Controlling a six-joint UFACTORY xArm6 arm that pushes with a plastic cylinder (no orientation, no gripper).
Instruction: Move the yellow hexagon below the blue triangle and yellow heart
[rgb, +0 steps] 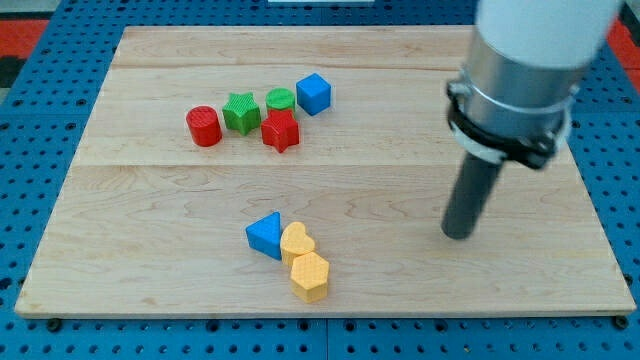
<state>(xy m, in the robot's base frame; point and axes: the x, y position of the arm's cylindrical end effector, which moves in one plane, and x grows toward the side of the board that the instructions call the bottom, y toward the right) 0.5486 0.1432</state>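
Observation:
The yellow hexagon (310, 277) lies near the board's bottom edge, touching the lower right of the yellow heart (296, 243). The blue triangle (265, 234) touches the heart's left side. My tip (458, 235) rests on the board well to the right of these three blocks, level with the heart and apart from every block.
A cluster sits at the upper middle: red cylinder (203, 126), green star (241, 112), green cylinder (280, 100), red star (281, 131) and blue cube (313, 94). The wooden board (130, 250) lies on a blue pegboard.

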